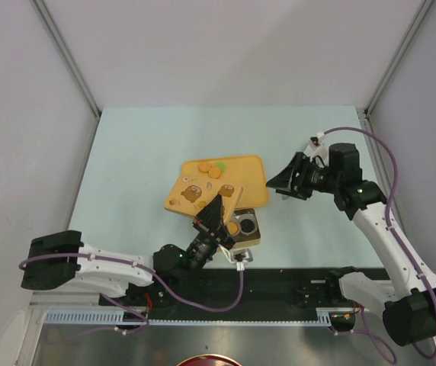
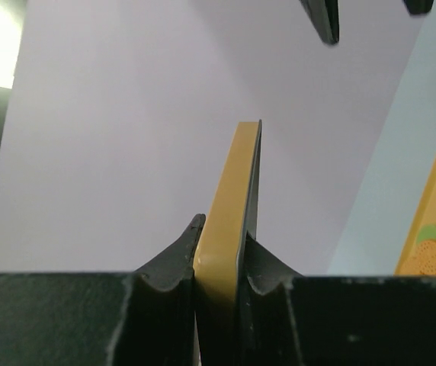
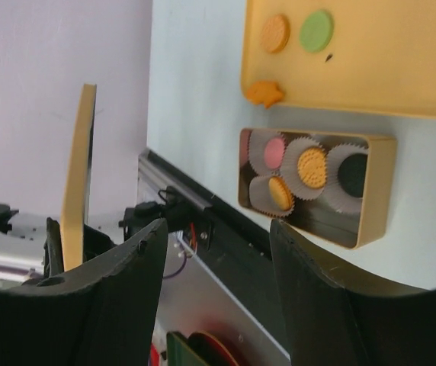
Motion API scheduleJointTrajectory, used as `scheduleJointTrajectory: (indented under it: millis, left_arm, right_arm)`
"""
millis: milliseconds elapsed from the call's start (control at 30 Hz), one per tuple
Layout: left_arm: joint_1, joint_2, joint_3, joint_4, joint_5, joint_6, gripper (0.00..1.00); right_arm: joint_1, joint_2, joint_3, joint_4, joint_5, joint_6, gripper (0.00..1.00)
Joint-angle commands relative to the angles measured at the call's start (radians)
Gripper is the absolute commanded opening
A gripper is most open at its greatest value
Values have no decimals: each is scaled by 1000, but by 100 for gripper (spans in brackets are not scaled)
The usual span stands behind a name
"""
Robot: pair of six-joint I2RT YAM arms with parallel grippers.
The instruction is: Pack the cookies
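Note:
Several cookies sit in white paper cups inside a tan box (image 3: 376,191): a pink one (image 3: 274,152), two orange ones (image 3: 312,168) and a black one (image 3: 353,174). The box (image 1: 245,226) lies just below the yellow tray (image 1: 245,171). More cookies lie loose on that tray: orange (image 3: 274,33) and green (image 3: 316,30). My left gripper (image 2: 222,229) is shut on a thin yellow lid (image 2: 237,191), held roughly flat in the air. My right gripper (image 1: 280,183) hovers open and empty to the right of the tray (image 3: 214,229).
A fish-shaped orange biscuit (image 3: 264,93) also lies on the tray. A black rail (image 1: 279,282) runs along the table's near edge. White walls close in the table at left, right and back.

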Motion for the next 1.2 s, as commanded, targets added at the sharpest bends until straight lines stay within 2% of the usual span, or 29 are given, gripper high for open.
scheduleJointTrajectory:
  millis: [0,333,567,900,1167]
  left_arm:
    - [-58,61,3,244,52,113,0]
    - [-119,155,12,270,64,119,0]
    - [-162,195,16,302,61,134,0]
    - [-200,210,19,336,64,147,0]
    - [-231,217,19,359,72,165,0]
  right_arm:
    - [49,24,-11,160,-150,71,61]
    - [60,95,9,377,-216,192,62]
    - [161,221,72,395,-260,156,62]
    - [276,296,148,280,-310,-4,61]
    - [359,334,187,141,-285,-159,59]
